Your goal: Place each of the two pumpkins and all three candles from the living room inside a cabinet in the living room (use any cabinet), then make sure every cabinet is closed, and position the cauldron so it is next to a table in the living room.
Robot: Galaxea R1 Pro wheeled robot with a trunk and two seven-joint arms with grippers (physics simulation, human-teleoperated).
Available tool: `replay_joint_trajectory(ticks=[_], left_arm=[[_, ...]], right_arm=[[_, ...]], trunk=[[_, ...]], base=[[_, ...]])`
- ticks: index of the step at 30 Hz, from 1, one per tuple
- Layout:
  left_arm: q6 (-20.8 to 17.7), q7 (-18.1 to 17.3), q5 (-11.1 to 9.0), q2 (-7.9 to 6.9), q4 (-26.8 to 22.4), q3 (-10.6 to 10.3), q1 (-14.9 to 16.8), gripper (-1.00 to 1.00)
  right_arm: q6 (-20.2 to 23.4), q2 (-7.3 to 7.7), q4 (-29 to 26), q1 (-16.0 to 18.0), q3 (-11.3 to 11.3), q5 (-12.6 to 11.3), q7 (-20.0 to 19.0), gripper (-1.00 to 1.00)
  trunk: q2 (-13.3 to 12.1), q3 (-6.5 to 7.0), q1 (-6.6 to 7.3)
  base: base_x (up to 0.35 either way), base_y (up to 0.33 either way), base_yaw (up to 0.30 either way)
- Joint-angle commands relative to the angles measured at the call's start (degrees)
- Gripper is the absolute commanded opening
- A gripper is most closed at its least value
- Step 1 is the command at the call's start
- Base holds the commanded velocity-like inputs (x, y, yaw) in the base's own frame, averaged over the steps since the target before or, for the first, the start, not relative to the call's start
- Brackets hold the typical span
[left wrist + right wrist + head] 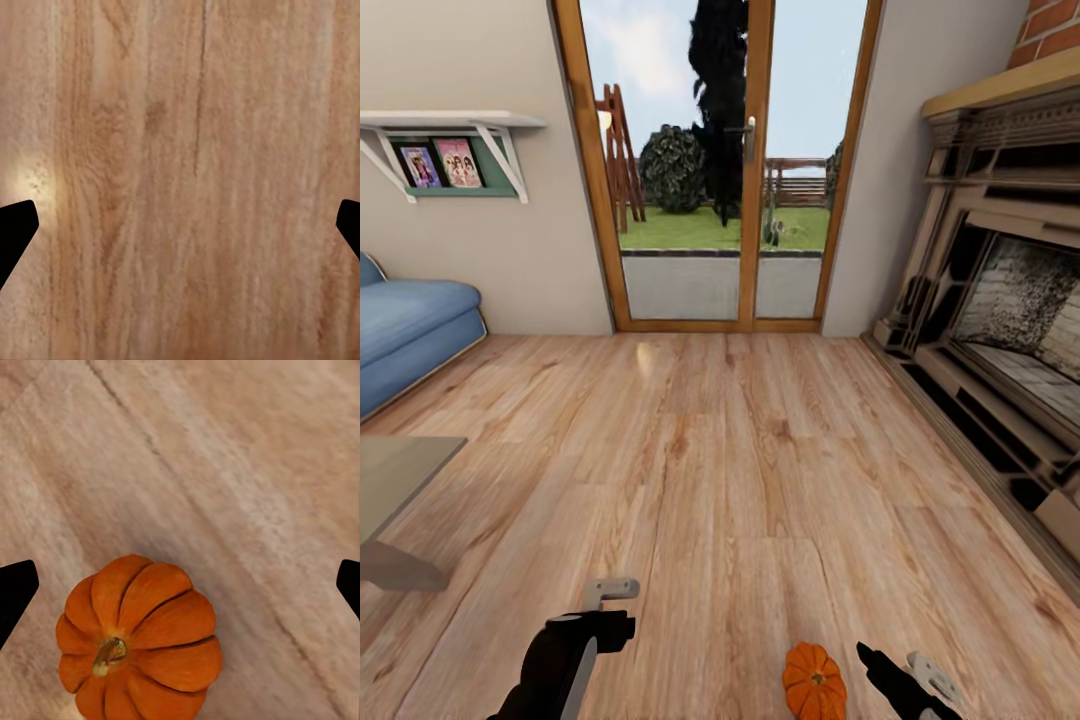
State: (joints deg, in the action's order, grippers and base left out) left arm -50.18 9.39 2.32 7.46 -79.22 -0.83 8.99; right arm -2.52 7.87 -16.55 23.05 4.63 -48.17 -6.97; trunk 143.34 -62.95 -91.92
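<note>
Near edge of head view: one pumpkin (815, 682) sits on the wood floor (740, 480), just beside the right gripper (900, 675) — not held. In right wrist view the pumpkin (139, 641) lies betw. the spread fingers (15, 592), touching neither. Left gripper (610, 610) hangs over bare floor, fingers (15, 232) wide apart too. Farther left: grey table (400, 480) corner, blue sofa (405, 330). Right — fireplace (1000, 330). Far wall: glass door (720, 170), shelf w/ books (445, 150).

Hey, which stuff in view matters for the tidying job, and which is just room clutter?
Part of the job:
pumpkin on the wooden floor, beside the right tool
table, possibly, for the cauldron step

Just lying about:
blue sofa
wall shelf with books
fireplace
glass door
</note>
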Motion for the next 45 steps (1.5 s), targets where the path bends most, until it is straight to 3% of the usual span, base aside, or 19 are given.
replay_joint_trajectory(ticks=[1,6,11,19,20,22,24,25,26,27,30,33,45], left_arm=[[-0.27,0.04,0.23,-0.03,-0.05,-0.05,0.01,1.00],[-0.27,0.03,0.23,0.00,-0.05,-0.05,0.03,1.00],[-0.27,0.02,0.23,0.01,-0.08,-0.05,-0.01,1.00],[-0.35,-0.09,-0.13,-0.07,-0.77,0.56,0.03,1.00],[-0.37,-0.11,-0.76,-0.10,-0.89,0.77,0.03,1.00],[-0.96,-0.14,-4.21,-0.26,-1.09,1.62,0.01,1.00],[-3.83,-0.63,-10.12,-0.61,-2.22,2.80,0.01,1.00],[-4.95,-0.87,-11.86,-0.84,-2.85,3.14,0.00,1.00],[-7.45,-1.64,-16.93,-2.18,-4.84,3.98,0.01,1.00],[-8.36,-1.99,-19.70,-3.43,-5.86,4.23,0.05,1.00],[-9.42,-2.49,-23.63,-5.85,-6.96,4.49,0.23,1.00],[-9.69,-2.73,-25.30,-6.75,-7.08,4.55,0.30,1.00],[-9.77,-3.06,-25.78,-6.67,-7.09,4.46,0.32,1.00]], right_arm=[[-0.24,0.03,-0.01,0.15,0.47,-0.52,-0.15,1.00],[-0.21,-1.25,-0.15,0.32,0.88,0.06,-0.25,1.00],[-0.29,-1.54,-0.09,0.26,1.86,0.10,-0.65,1.00],[-0.31,-1.54,0.38,0.16,2.33,0.08,-6.82,1.00],[-0.34,-1.54,0.41,0.14,2.32,0.08,-7.11,1.00],[-0.45,-1.54,0.44,0.15,2.31,0.09,-7.41,1.00],[-0.56,-1.54,0.45,0.15,2.33,0.09,-7.54,1.00],[-0.59,-1.54,0.46,0.14,2.34,0.09,-7.55,1.00],[-0.66,-1.54,0.49,0.15,2.37,0.09,-7.57,1.00],[-0.69,-1.54,0.50,0.13,2.38,0.09,-7.59,1.00],[-0.72,-1.54,0.47,0.14,2.41,0.09,-7.61,1.00],[-0.78,-1.58,0.53,0.08,2.46,0.14,-7.62,1.00],[-0.63,-1.55,0.47,0.07,2.48,0.18,-7.94,1.00]], trunk=[[0.04,-0.28,-0.01],[0.10,-1.39,-0.14],[0.17,-2.49,-0.27],[0.28,-4.27,-0.48],[0.29,-4.49,-0.50],[0.32,-4.93,-0.55],[0.34,-5.37,-0.60],[0.36,-5.60,-0.63],[0.37,-5.82,-0.66],[0.38,-6.04,-0.68],[0.42,-6.70,-0.76],[0.46,-7.37,-0.84],[0.62,-10.03,-1.15]], base=[[0.000,0.000,0.000],[0.000,0.000,0.000],[0.000,0.000,0.000],[0.000,0.000,0.000],[0.000,0.000,0.000],[0.000,0.000,0.000],[0.000,0.000,0.000],[0.000,0.000,0.000],[0.000,0.000,0.000],[0.000,0.000,0.000],[0.000,0.000,0.000],[0.000,0.000,0.000],[0.000,0.000,0.000]])
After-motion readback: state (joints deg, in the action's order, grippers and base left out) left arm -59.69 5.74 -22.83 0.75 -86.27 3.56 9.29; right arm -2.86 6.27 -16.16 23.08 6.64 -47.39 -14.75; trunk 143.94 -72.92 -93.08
